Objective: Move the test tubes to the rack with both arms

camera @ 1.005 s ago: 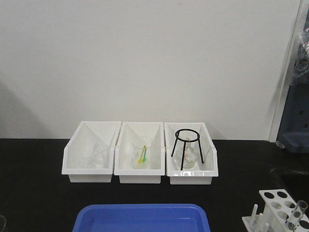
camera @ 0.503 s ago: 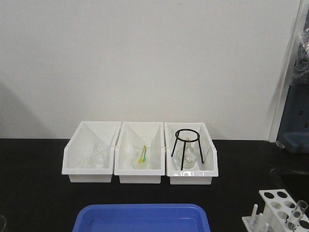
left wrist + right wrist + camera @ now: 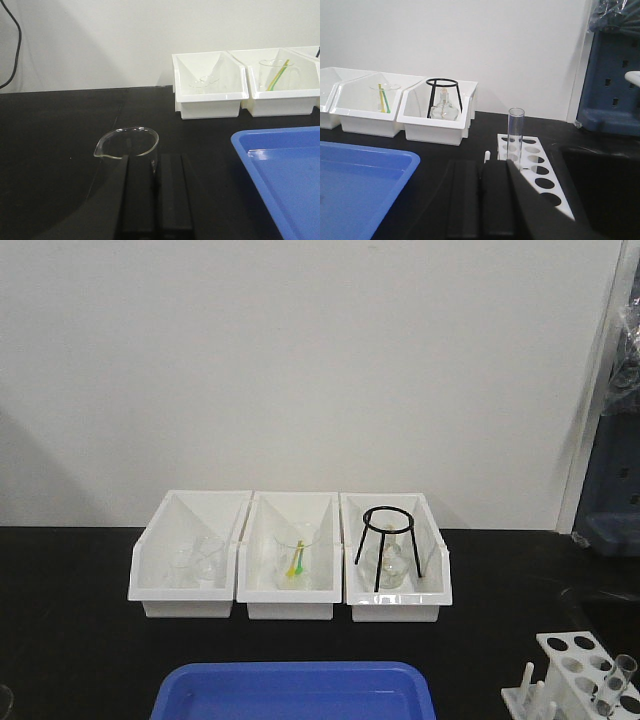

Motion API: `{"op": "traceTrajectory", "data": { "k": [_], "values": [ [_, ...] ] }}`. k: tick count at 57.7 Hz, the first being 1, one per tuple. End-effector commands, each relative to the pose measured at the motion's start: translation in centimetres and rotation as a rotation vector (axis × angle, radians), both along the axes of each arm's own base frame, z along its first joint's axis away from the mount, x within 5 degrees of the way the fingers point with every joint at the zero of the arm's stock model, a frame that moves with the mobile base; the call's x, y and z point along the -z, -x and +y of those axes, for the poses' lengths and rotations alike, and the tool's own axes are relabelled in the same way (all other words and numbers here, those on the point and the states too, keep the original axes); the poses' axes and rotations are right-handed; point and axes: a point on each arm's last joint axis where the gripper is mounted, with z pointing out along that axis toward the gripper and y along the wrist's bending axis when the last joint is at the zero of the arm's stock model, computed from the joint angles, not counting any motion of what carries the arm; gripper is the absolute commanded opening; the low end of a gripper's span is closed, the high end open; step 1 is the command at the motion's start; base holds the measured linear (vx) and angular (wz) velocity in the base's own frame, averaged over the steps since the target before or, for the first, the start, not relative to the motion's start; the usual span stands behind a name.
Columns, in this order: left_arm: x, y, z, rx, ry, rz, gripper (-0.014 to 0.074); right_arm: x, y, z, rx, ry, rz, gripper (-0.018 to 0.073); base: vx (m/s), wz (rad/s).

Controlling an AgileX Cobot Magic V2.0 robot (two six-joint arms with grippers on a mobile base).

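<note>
The white rack [image 3: 578, 675] stands at the front right of the black table. One clear test tube [image 3: 617, 678] stands upright in it. In the right wrist view the rack [image 3: 536, 172] lies just ahead and right of my right gripper [image 3: 480, 165], with the tube [image 3: 515, 132] in a hole near its far end. The right gripper is shut and empty. My left gripper [image 3: 155, 159] is shut and empty, right behind a clear glass beaker [image 3: 129, 147] on the table. Neither gripper shows in the front view.
Three white bins [image 3: 290, 585] stand in a row at the back with glassware, a yellow-green stick and a black ring stand [image 3: 387, 540]. A blue tray [image 3: 292, 692] lies at the front centre. A dark sink edge [image 3: 600, 165] is to the rack's right.
</note>
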Motion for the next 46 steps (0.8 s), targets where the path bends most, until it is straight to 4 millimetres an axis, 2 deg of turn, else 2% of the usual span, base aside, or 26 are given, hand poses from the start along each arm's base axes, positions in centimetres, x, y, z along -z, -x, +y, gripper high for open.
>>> {"op": "traceTrajectory", "data": {
  "k": [1, 46],
  "values": [
    [-1.49, 0.00, -0.05, 0.005, 0.005, -0.090, 0.0054, -0.32, 0.05, 0.05, -0.005, 0.001, -0.075, -0.0012, 0.00, 0.00],
    [-1.49, 0.00, -0.05, 0.005, 0.005, -0.090, 0.0054, -0.31, 0.05, 0.05, -0.005, 0.001, -0.074, -0.0008, 0.00, 0.00]
  ]
}}
